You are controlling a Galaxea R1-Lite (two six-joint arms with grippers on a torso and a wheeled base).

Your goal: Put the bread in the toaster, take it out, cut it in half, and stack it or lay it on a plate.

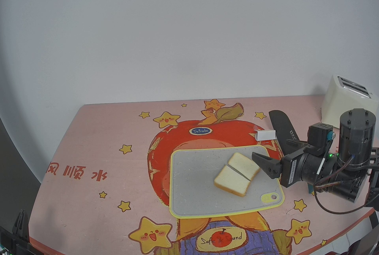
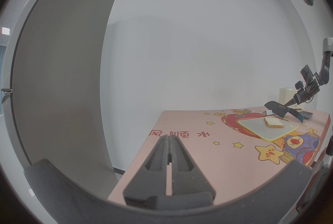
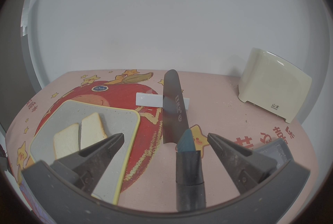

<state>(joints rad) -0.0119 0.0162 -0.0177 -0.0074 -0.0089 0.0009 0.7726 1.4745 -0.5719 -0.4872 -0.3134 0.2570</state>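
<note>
Two bread halves (image 1: 237, 174) are laid side by side on the board (image 1: 193, 196). The knife (image 3: 173, 106) handle is straddled by the right gripper (image 3: 164, 136), jaws wide. The left gripper (image 2: 169, 138), jaws pressed together, is held by the worktop (image 1: 98, 149) edge.

Two bread halves (image 1: 237, 173) are laid side by side on the cutting board (image 1: 197, 192) on the desk (image 1: 98, 149); the knife (image 1: 282, 125) is placed just right of the board, and the toaster (image 1: 347, 99) is set behind at the far right.

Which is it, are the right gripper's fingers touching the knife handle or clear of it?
Apart. The right wrist view shows the right gripper open, with table visible on both sides of the knife handle.
</note>
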